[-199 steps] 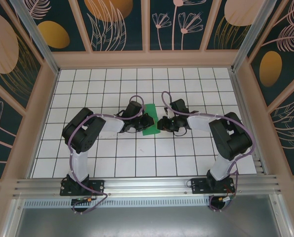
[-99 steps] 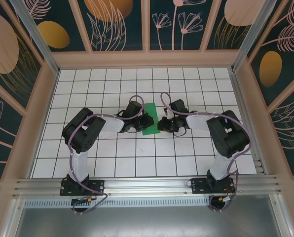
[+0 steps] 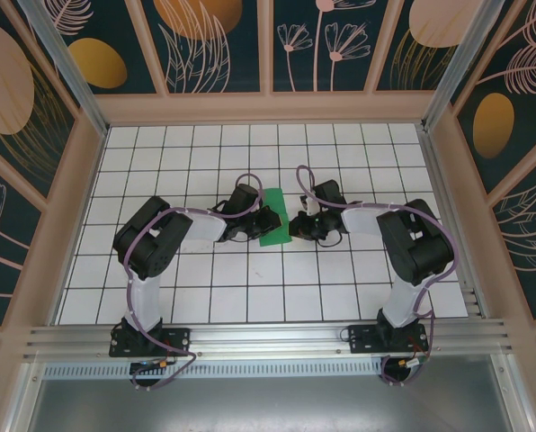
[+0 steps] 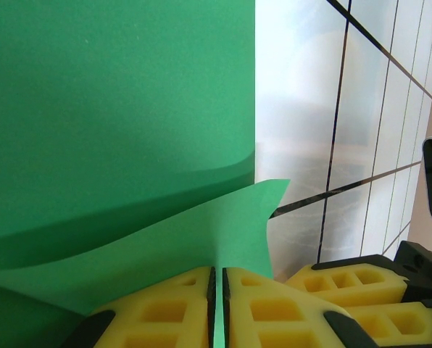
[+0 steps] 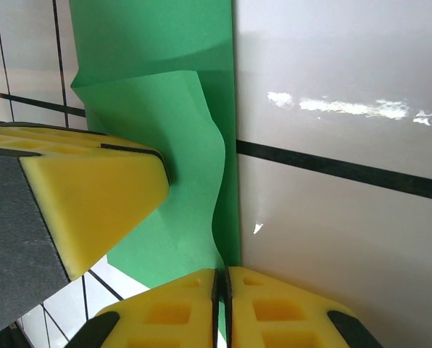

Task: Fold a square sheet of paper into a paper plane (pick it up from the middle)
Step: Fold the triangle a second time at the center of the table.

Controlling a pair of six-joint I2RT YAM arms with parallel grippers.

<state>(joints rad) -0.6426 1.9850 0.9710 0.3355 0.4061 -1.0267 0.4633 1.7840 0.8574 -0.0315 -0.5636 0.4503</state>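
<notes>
Over the last second the right fingers (image 5: pixel 274 304) have closed onto the right edge of the green paper (image 3: pixel 272 216). The left fingers (image 4: pixel 172 304) stayed on the middle of its folded flap, and the sheet sits mid-desk, buckled between them. Judgement: right edge secured, ready for the next crease. The desk (image 3: pixel 160 153) is white grid tile, boxed in by floral wall panels (image 3: pixel 214 45).

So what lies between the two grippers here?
The green paper, partly folded, spans the gap in the top view; left gripper is on the middle of the flap and right gripper is at an edge.
</notes>
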